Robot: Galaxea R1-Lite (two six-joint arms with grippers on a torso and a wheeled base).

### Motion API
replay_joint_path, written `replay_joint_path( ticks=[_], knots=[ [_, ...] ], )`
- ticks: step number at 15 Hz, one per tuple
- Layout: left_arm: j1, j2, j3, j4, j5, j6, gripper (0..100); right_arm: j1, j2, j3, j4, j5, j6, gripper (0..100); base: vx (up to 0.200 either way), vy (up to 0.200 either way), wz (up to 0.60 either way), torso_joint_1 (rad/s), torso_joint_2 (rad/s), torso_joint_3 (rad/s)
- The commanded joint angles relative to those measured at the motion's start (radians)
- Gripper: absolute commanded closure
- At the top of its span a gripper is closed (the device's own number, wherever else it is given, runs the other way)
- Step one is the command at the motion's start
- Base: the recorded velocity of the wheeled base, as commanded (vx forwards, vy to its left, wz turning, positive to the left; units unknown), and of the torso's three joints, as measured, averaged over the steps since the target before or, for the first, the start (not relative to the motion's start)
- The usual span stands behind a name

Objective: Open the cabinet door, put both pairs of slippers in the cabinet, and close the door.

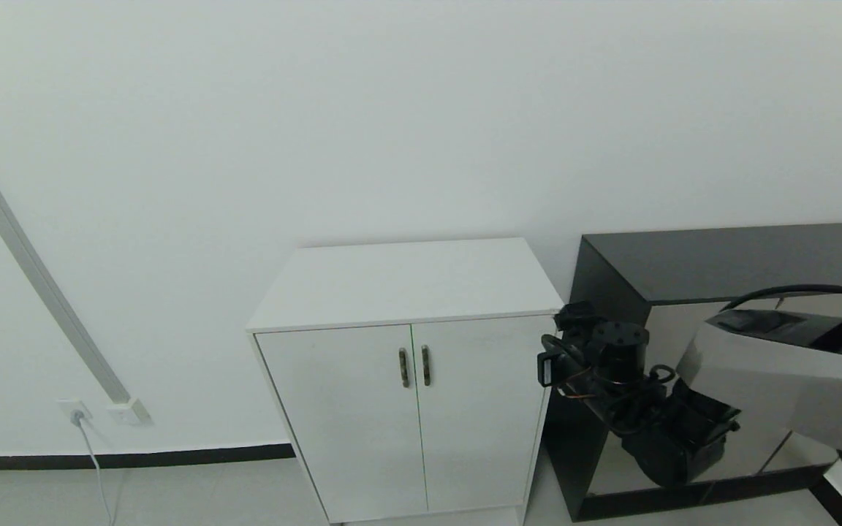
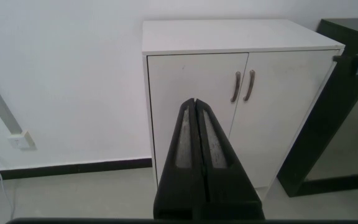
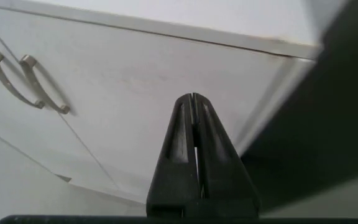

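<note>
Right gripper (image 3: 193,99) pinched together at the cabinet corner

White two-door wooden cabinet (image 1: 348,409), both doors closed, sits just ahead of it, with the curved metal handles (image 1: 404,367) to its left. Left gripper (image 2: 195,104), also pressed together, faces the doors from further back. Glossy black sideboard (image 1: 721,259) is on the right gripper's right.

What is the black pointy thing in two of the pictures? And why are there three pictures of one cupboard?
This is a robot with two arms. The big picture comes from a camera on its head. The two smaller ones come from cameras on its wrists. The pointy thing is an end effector, the robot's pincer. You see the left end effector and the right end effector, both pressed shut and holding nothing. All the cameras look at a white two-door cabinet. Its doors are closed, with two curved metal handles in the middle. Beside it stands a black shiny side table. The right end effector is close to the right-hand door.
</note>
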Motion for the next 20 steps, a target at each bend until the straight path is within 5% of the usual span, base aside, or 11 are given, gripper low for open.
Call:
replay_joint_path(
  ticks=[1,10,15,20],
  knots=[
    [0.0,0.001,0.0,0.0,0.001,-0.001,100,-0.034,-0.16,0.165,-0.056,-0.031,-0.001,100,0.0,0.0,0.0,0.0,0.0,0.0],
    [0.0,0.001,0.0,0.0,0.002,-0.001,100,-0.439,-0.544,0.712,-0.19,-0.056,-0.002,100,0.0,0.0,0.0,0.0,0.0,0.0],
    [0.001,0.001,0.0,0.0,0.001,-0.001,100,-0.507,-0.803,0.884,-0.146,0.013,0.004,100,0.0,0.0,0.0,0.0,0.0,0.0],
    [0.001,0.001,0.0,0.0,0.001,-0.002,100,-0.54,-1.265,0.881,0.372,0.096,-0.002,100,0.0,0.0,0.0,0.0,0.0,0.0]
  ],
)
